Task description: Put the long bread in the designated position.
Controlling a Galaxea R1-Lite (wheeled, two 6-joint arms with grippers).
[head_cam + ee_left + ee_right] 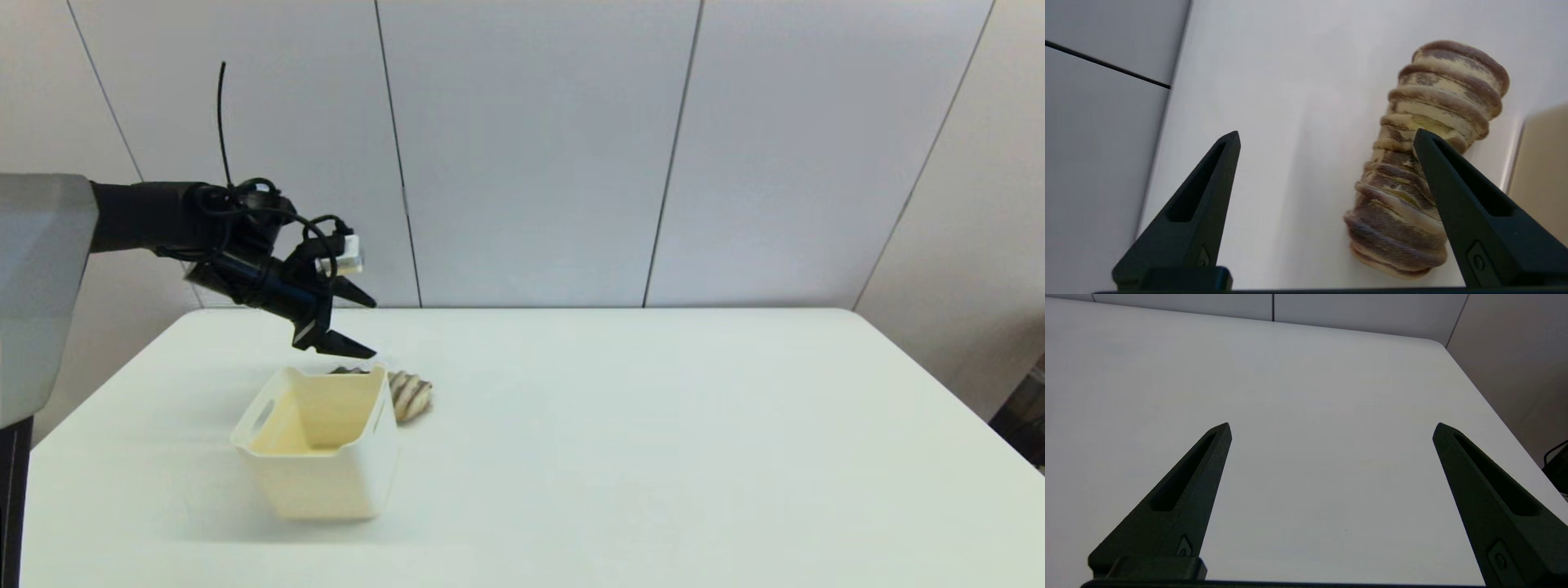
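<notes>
The long bread [411,394], a tan loaf with dark brown crosswise ridges, lies on the white table just behind the cream bin [318,441], partly hidden by the bin's far rim. My left gripper [371,328] hovers open above the bin's far edge and the bread's left end, with nothing between its fingers. In the left wrist view the bread [1425,163] lies below the open left gripper [1327,136], one finger overlapping it in the picture. My right gripper [1331,426] is open over bare table and does not show in the head view.
The cream bin holds nothing visible and has slot handles in its sides. A grey panelled wall [531,147] stands behind the table's far edge. The table's right edge [1494,412] drops off near the right gripper.
</notes>
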